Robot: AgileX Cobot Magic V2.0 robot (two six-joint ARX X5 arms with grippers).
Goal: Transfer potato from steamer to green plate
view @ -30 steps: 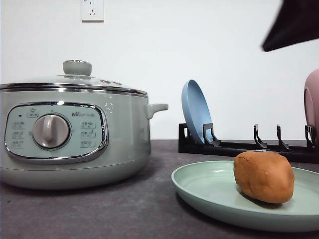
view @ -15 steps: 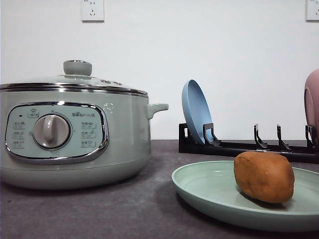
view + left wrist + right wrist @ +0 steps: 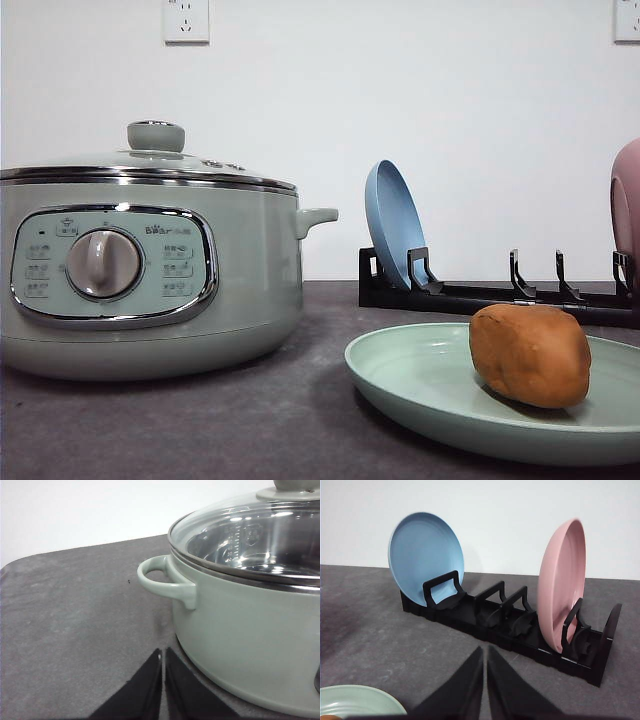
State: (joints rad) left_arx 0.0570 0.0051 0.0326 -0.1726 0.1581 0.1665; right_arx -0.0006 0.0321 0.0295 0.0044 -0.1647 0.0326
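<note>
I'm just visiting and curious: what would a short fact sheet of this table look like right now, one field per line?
potato: lying on the green plate
steamer: glass lid on, standing left of the green plate
rack: holds a blue plate and a pink plate, both on edge
left gripper: shut, empty, beside the steamer
right gripper: shut, empty, facing the rack

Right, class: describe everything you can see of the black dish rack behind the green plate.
The black dish rack is a long, low, matte, plastic-looking base with pairs of upright hooked prongs forming slots. It rests flat on the grey table near the white wall. A blue plate stands on edge in one end slot, a pink plate in a slot near the other end; the slots between them are vacant. In the front view it lies behind the green plate.
</note>
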